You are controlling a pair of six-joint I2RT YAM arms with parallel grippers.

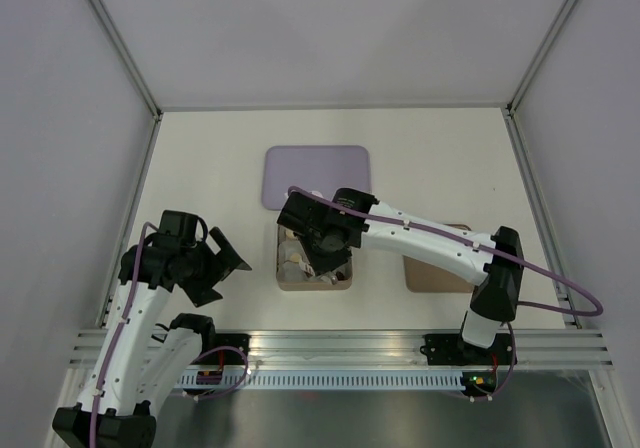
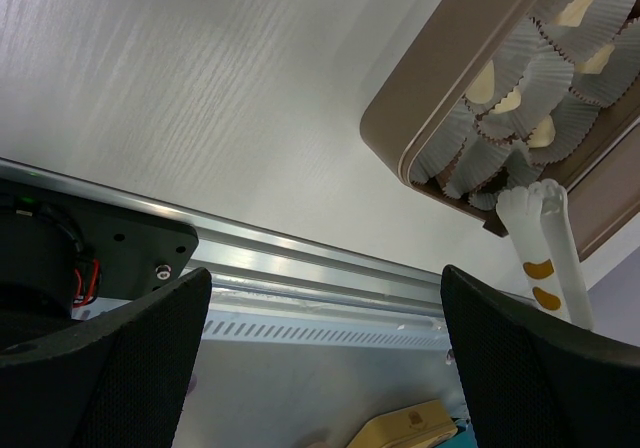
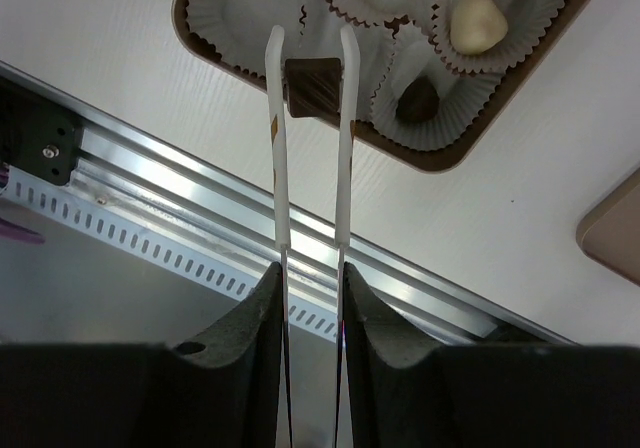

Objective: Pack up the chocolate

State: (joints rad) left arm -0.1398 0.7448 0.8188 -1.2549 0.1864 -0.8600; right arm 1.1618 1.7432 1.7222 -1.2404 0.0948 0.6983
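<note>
In the right wrist view my right gripper point(image 3: 312, 273) is shut on a pair of white-tipped metal tongs point(image 3: 343, 148). The tongs pinch a dark brown square chocolate point(image 3: 313, 86) just over the near edge of the brown box point(image 3: 440, 160). White paper cups line the box. Several cups hold cream chocolates point(image 3: 472, 23) and one holds a dark piece point(image 3: 415, 100). From above, the right gripper point(image 1: 318, 243) hangs over the box point(image 1: 283, 286). My left gripper point(image 1: 228, 261) stands open and empty to the box's left. Its own view shows the box point(image 2: 400, 133) and the tongs' tip point(image 2: 535, 228).
A lilac tray point(image 1: 316, 176) lies behind the box. A flat brown lid point(image 1: 437, 273) rests to the box's right, under the right arm. An aluminium rail point(image 1: 340, 348) runs along the table's near edge.
</note>
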